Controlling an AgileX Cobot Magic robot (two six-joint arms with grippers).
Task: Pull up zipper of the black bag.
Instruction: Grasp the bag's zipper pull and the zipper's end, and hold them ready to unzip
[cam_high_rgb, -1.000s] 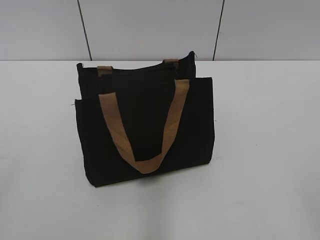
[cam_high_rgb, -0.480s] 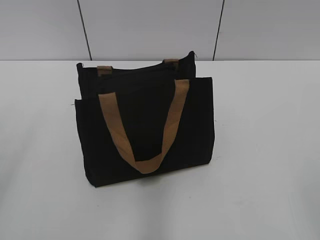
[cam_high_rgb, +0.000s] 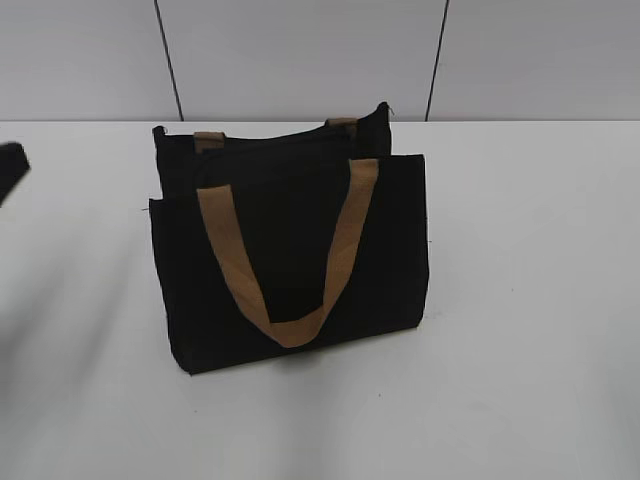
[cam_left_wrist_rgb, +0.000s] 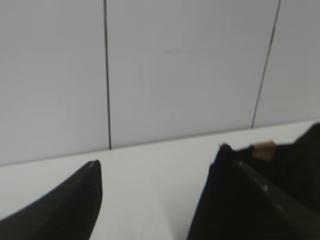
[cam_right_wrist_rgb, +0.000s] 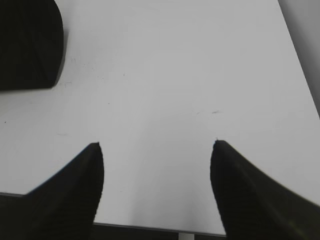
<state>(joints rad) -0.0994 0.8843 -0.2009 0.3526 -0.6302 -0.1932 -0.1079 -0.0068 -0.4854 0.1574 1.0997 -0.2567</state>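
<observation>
The black bag (cam_high_rgb: 290, 250) stands upright mid-table, with one tan strap handle (cam_high_rgb: 285, 270) hanging down its front and the other just showing at its top. The zipper's slider is not visible in any view. My left gripper (cam_high_rgb: 10, 165) shows as a dark tip at the left edge of the exterior view, well left of the bag. In the left wrist view the gripper (cam_left_wrist_rgb: 165, 195) is open and empty, and the bag's top corner (cam_left_wrist_rgb: 225, 155) lies by its right finger. My right gripper (cam_right_wrist_rgb: 156, 150) is open and empty over bare table, with a corner of the bag (cam_right_wrist_rgb: 25, 45) at the upper left.
The white table (cam_high_rgb: 520, 300) carries only the bag. A grey panelled wall (cam_high_rgb: 300, 50) stands right behind it. The table's near edge (cam_right_wrist_rgb: 150, 227) runs just below my right gripper's fingers.
My left gripper's dark tip has come into the exterior view at the left edge. The bag has not moved.
</observation>
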